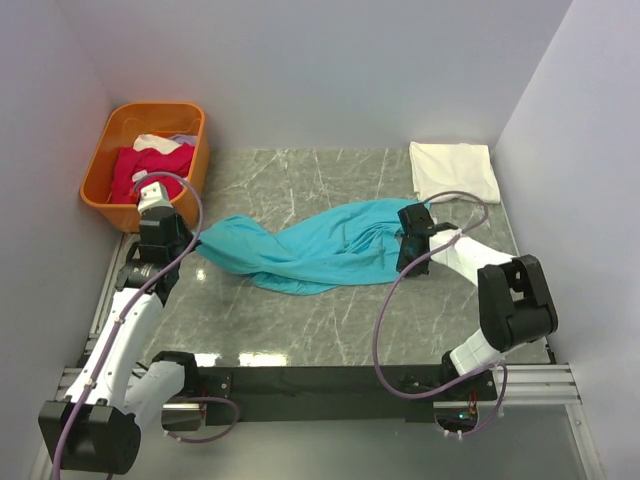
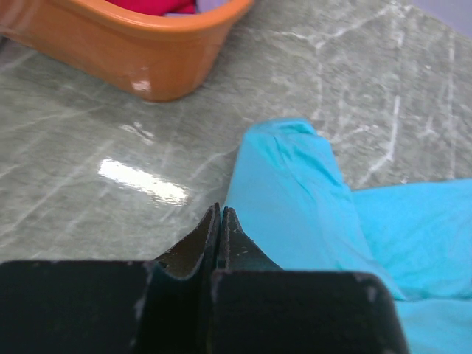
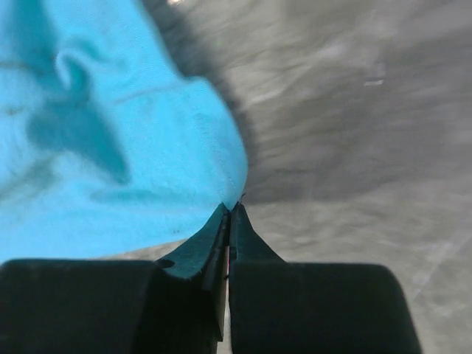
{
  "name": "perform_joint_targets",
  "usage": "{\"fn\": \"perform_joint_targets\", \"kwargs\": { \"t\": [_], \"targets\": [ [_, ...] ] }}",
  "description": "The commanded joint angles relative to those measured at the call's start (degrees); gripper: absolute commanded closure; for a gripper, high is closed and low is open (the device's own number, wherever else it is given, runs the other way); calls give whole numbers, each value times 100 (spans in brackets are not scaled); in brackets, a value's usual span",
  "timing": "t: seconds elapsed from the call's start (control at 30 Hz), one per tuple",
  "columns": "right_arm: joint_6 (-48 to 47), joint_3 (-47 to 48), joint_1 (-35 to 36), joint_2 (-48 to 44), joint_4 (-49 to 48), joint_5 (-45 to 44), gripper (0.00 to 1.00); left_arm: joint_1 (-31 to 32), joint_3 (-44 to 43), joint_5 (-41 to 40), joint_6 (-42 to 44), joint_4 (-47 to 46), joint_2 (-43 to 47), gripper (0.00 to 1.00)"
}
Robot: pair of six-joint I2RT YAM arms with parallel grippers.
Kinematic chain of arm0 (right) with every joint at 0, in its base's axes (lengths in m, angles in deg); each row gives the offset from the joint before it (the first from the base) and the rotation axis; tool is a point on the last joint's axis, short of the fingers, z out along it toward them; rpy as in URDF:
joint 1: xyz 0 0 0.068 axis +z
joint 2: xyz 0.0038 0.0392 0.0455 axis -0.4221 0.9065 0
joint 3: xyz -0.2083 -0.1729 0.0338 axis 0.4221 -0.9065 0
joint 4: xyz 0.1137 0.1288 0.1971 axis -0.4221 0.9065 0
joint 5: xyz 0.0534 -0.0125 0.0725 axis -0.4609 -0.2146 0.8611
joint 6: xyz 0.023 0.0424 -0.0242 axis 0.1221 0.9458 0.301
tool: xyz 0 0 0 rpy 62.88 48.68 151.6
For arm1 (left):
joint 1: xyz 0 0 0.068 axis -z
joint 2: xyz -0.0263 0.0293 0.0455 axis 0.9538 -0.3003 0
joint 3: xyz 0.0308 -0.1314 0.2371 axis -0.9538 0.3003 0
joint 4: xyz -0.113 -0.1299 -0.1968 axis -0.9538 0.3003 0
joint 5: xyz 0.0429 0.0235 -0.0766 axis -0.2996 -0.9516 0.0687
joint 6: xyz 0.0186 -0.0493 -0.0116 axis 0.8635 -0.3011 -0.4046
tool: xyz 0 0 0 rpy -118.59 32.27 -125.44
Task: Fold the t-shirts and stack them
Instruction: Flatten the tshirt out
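Top external: marbled table (image 1: 350, 320), walls (image 1: 330, 70), t-shirt (image 1: 300, 255)

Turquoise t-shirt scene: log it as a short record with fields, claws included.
shirt in work: plain turquoise cloth t-shirt, crumpled, stretched across the grey marbled table
left claw: shut, apparently pinching the shirt's left end
right claw: shut, apparently pinching the shirt's right edge
folded: white cloth t-shirt, far right corner, apart from the turquoise one
waiting: magenta-pink cloth shirts inside the orange plastic basket, far left corner
stacked: nothing on the white one
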Motion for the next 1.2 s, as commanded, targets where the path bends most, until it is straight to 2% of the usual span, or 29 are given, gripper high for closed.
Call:
{"fn": "perform_joint_targets", "kwargs": {
  "t": [0.0, 0.1, 0.13, 0.23, 0.3, 0.33, 0.4, 0.67, 0.8, 0.93, 1.17],
  "targets": [
    [-54, 519, -43, -403, 671, -1414, 100, -29, -79, -633, 169, 7, 189, 99],
    [7, 783, -34, -1053, 963, -2262, 99, -38, -71, -1205, 169, 26, 364, 99],
    [-28, 783, -34, -1333, 964, -2299, 91, -38, -36, -1276, 169, 8, 426, 99],
    [-20, 696, -96, -1494, 1007, -1958, 68, -38, -18, -1285, 186, -27, 523, 99],
    [33, 564, -227, -1433, 999, -1747, 63, -38, -9, -1136, 195, -36, 514, 99],
    [86, 381, -280, -1415, 938, -1494, 57, -38, 0, -1083, 187, -45, 514, 99],
    [191, 108, -456, -1441, 676, -1132, 54, -38, 8, -995, 204, -54, 549, 99],
    [640, -87, -580, -1301, 164, 370, 51, -38, 26, -854, 204, -80, 575, 99],
    [544, -26, -220, -1082, 242, 434, 51, -38, 35, -837, 213, -98, 576, 99],
    [560, 63, 447, -651, 515, 276, 52, -38, 26, -828, 213, -98, 584, 99],
    [675, -17, 862, -404, 674, 258, 55, -38, 35, -854, 213, -89, 602, 99]
  ]
}}
